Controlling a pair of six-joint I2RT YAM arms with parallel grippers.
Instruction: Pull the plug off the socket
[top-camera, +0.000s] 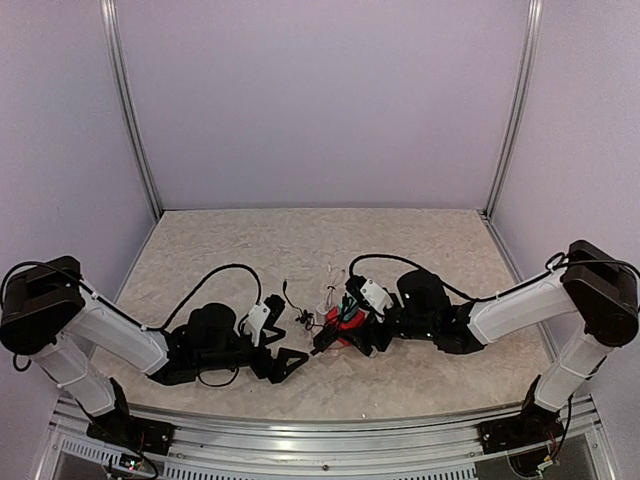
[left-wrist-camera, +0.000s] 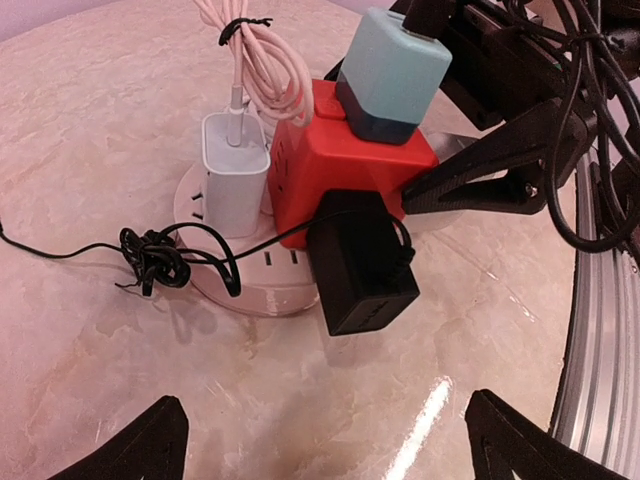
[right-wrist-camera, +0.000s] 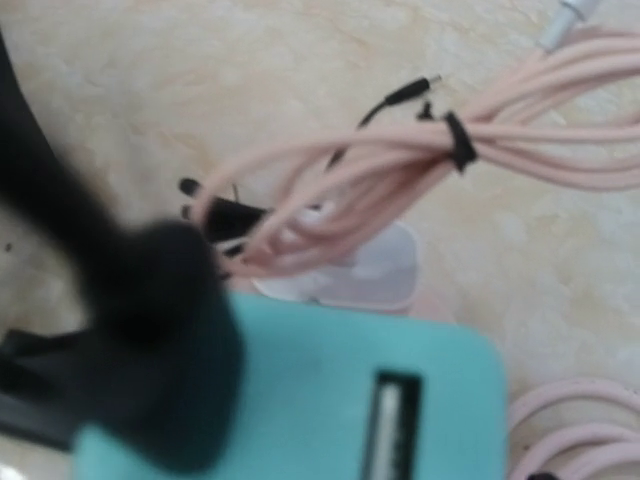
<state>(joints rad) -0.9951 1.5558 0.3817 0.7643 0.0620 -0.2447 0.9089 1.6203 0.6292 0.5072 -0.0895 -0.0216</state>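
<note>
The red cube socket (left-wrist-camera: 350, 170) stands on a round white base (left-wrist-camera: 235, 290), and it also shows in the top view (top-camera: 338, 322). A black adapter (left-wrist-camera: 365, 265) is plugged into its near face, a teal plug (left-wrist-camera: 392, 70) into its top and a white charger (left-wrist-camera: 237, 160) into the base to its left. My right gripper (top-camera: 348, 325) straddles the cube. One of its fingers (left-wrist-camera: 480, 170) touches the cube's right side; the other goes behind the teal plug. In the right wrist view the teal plug (right-wrist-camera: 330, 400) fills the bottom. My left gripper (left-wrist-camera: 325, 425) is open and empty, short of the black adapter.
A bundled pink cable (left-wrist-camera: 262, 60) rises from the white charger and also shows in the right wrist view (right-wrist-camera: 420, 160). A thin black cord with a knot (left-wrist-camera: 155, 258) lies left of the base. The metal table edge (left-wrist-camera: 600, 330) runs along the right.
</note>
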